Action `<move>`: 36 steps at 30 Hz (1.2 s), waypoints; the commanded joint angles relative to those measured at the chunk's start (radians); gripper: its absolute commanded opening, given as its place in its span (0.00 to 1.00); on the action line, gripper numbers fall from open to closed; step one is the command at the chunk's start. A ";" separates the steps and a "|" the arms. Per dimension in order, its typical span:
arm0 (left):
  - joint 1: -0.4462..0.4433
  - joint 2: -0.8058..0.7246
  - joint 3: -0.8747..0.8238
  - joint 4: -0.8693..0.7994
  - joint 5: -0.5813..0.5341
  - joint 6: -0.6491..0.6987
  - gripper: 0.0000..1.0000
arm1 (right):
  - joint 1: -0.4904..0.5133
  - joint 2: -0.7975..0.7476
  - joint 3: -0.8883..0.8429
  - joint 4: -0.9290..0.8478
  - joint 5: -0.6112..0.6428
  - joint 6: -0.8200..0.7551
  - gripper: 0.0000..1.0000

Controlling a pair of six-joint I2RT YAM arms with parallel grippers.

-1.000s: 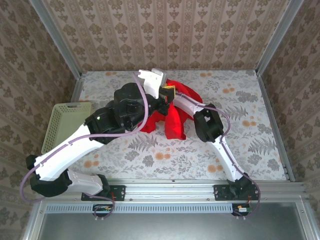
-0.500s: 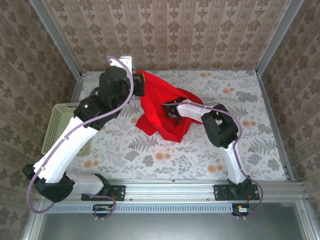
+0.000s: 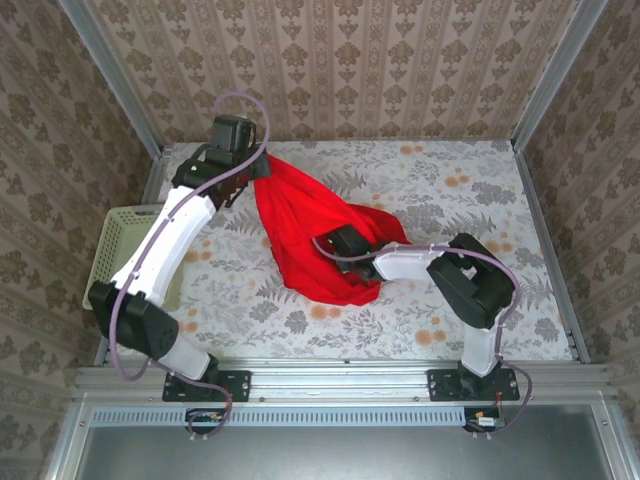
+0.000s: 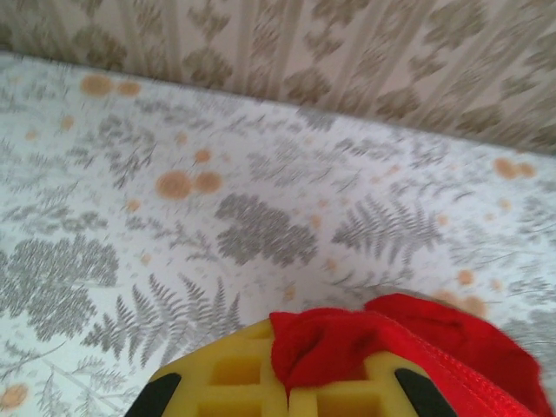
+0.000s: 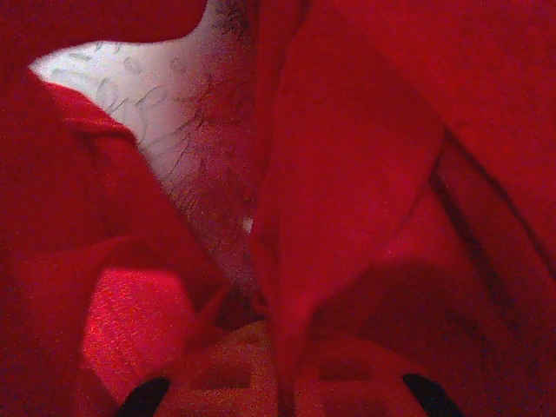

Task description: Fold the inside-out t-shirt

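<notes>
Left gripper [image 3: 260, 170] is pinching an edge of the red t-shirt [image 3: 305, 225] tight at the far left of the table [image 3: 480, 195]. Right gripper [image 3: 337, 241] is clamping a fold mid-table. They're spreading it out, I'd say. Next it needs pulling flat before folding.

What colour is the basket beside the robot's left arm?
Pale yellow-green. The slatted plastic basket shows best in the top external view, on the left.

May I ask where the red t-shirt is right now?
Top view: the t-shirt drapes centre-left from the left gripper, by the back wall, to the right gripper, both shut on it.
</notes>
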 commanded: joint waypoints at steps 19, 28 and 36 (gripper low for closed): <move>0.141 0.345 0.093 -0.136 0.010 -0.023 0.00 | 0.107 -0.278 -0.324 0.283 -0.084 -0.021 0.00; 0.131 0.535 0.218 -0.279 -0.007 0.012 0.00 | 0.108 -0.432 -0.381 0.396 -0.175 -0.028 0.00; 0.048 0.572 0.247 -0.296 0.035 0.060 0.10 | 0.094 -0.357 -0.365 0.380 -0.134 0.013 0.00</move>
